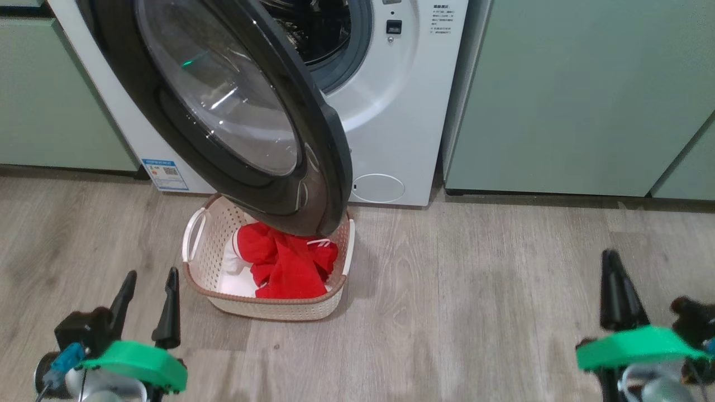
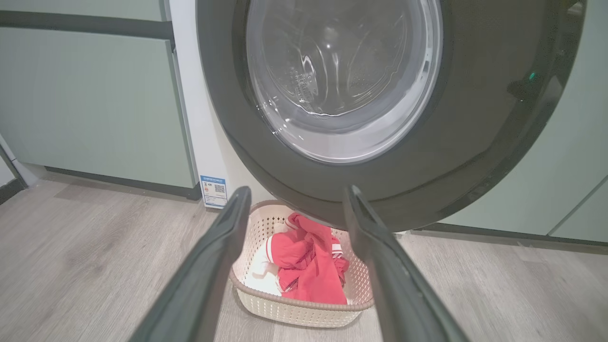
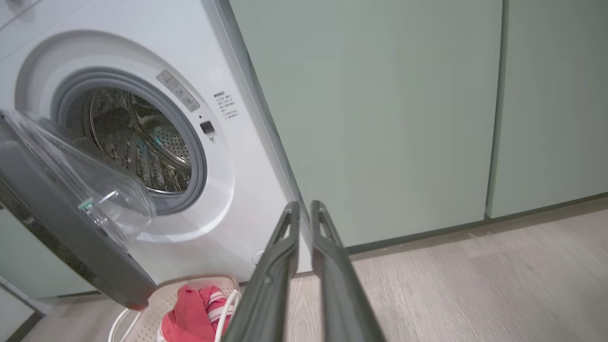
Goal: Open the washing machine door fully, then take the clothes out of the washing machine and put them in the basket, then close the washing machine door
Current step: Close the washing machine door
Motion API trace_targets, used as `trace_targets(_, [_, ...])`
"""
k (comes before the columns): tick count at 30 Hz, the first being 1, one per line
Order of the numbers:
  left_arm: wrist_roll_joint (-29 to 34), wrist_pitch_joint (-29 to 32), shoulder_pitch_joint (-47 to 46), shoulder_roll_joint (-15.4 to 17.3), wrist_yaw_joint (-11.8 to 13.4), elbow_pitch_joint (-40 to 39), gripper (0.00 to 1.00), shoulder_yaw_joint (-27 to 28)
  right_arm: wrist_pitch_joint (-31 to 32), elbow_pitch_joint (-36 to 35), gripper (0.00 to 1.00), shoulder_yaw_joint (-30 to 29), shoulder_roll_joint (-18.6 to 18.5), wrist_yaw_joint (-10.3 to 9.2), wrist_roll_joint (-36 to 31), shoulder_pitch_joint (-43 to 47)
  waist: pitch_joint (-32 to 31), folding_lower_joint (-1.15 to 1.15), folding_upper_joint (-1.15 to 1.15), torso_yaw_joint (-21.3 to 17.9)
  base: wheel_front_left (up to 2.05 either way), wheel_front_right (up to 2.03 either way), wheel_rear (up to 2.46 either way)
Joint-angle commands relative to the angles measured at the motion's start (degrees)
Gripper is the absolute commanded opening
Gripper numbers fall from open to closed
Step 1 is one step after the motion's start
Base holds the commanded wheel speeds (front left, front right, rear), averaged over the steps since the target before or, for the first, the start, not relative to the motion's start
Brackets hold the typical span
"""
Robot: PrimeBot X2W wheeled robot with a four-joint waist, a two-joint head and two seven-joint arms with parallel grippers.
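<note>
Door: washing machine door [image 1: 234, 111] swung out from the washing machine [image 1: 391, 111], across the upper left and centre of the head view; its lower edge hangs above the far rim of the basket [image 1: 279, 310]
Drum: steel drum [image 1: 318, 28] exposed at top centre, past the door's edge
Clothes: red clothes [image 1: 285, 262] with white striped trim, bunched inside the basket, lower centre; the top of the heap is hidden by the door rim
Basket: cream, brown rim, white handles; on the grey wood-look floor [image 1: 475, 307] just in front of the washer
Left gripper [image 1: 152, 276]: lower left of the head view, fingers spread wide, nothing between them; in its wrist view basket and clothes show between the fingers, farther off
Right gripper [image 1: 611, 262]: lower right, well apart from the basket; in its wrist view the fingers are drawn almost together, slim gap, pinching nothing
Surroundings: pale green cabinets [image 1: 558, 95] either side of the washer; blue label [image 1: 166, 174] at its lower left corner, round filter cover [image 1: 379, 187] at lower right
</note>
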Motion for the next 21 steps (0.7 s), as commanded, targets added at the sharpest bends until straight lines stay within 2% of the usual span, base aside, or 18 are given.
trace_targets(1, [0.62, -0.38, -0.96, 0.76, 0.06, -1.77, 1.00, 2.18, -0.36, -2.92, 0.00, 0.87, -0.09, -0.04, 1.31, -4.21, 0.12, 0.00, 0.00, 0.29, 0.00, 0.00, 0.00])
trace_targets(6, [1.11, -0.38, -0.27, 0.33, 0.06, -1.81, 1.00, 1.48, -0.36, -5.63, 0.00, 1.83, -0.06, -0.04, 3.26, -9.02, 0.31, 0.00, 0.00, 1.84, 0.00, 0.00, 0.00])
trace_targets(10, [1.37, -0.38, -0.47, -0.09, 0.06, -1.29, 1.00, 1.04, -0.36, -7.93, 0.00, 4.53, -0.14, -0.04, 4.81, -14.17, 0.32, 0.00, 0.00, 4.60, 0.00, 0.00, 0.00])
trace_targets(21, [2.27, -0.38, -1.24, -1.39, 0.06, -0.36, 1.00, -1.00, -0.36, -10.13, 0.00, 19.65, 0.16, -0.04, 7.54, -25.69, 0.42, 0.00, 0.00, 13.95, 0.00, 0.00, 0.00])
